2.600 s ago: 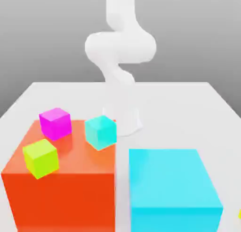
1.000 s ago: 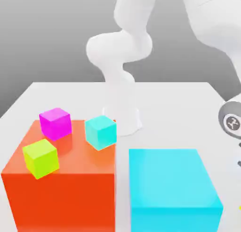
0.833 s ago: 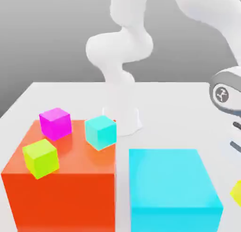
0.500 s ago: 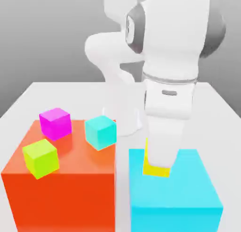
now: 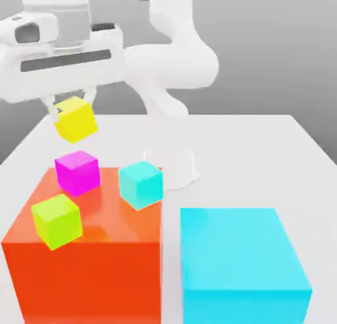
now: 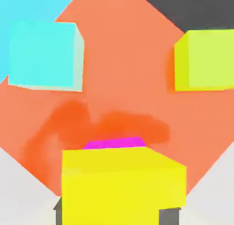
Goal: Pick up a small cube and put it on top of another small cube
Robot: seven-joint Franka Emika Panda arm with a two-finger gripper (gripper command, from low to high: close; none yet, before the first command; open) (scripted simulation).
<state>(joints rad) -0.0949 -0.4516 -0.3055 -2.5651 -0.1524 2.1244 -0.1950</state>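
The small yellow cube hangs in the air, tilted, with my gripper shut on it. It is a short way above the magenta small cube, which rests on the big orange block at its far corner on the exterior view's left. In the hand view the yellow cube sits close to the camera and hides most of the magenta cube, of which a thin strip shows past its edge.
On the orange block also rest a cyan small cube and a lime small cube. A big cyan block stands to the exterior view's right of it. The arm's white base rises behind both.
The hand has carried the yellow cube from over the big cyan block across to the exterior view's left and higher, to above the magenta cube. The cubes on the orange block have not moved.
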